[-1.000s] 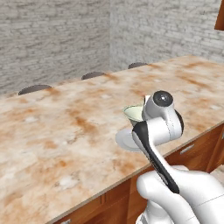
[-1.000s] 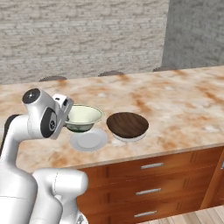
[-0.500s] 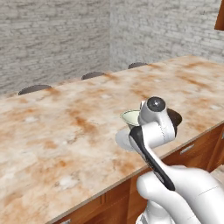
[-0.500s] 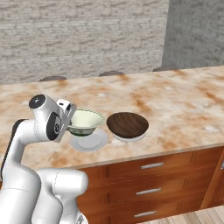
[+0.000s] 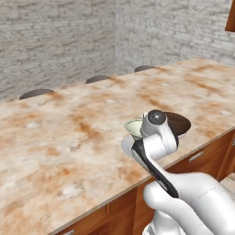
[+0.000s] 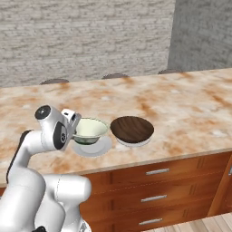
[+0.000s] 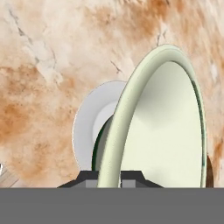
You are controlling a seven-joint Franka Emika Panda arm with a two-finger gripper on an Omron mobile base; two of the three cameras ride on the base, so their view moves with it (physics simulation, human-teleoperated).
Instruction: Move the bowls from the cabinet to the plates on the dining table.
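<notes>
The hand (image 7: 109, 176) pinched the near rim of the cream bowl (image 6: 90, 128), holding it just above 1 white plate (image 6: 103, 148) near the table's (image 6: 181, 108) front edge. Whether the bowl touched the plate could not be told. The dark brown bowl (image 6: 132, 128) sat on the 2nd plate (image 6: 136, 143) just beside. 3 dark stool tops (image 5: 36, 93) lined the table's far side below a grey brick wall (image 6: 86, 36).

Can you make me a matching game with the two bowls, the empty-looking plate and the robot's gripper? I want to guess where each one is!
Things:
1. cream bowl
2. brown bowl
3. white plate
4. gripper

Places or states:
A. lying flat on the table under the cream bowl
B. shut on a bowl's rim
C. sitting on its own plate, nobody holding it
D. held just over a plate

Pairs: 1-D, 2-C, 3-A, 4-B
</notes>
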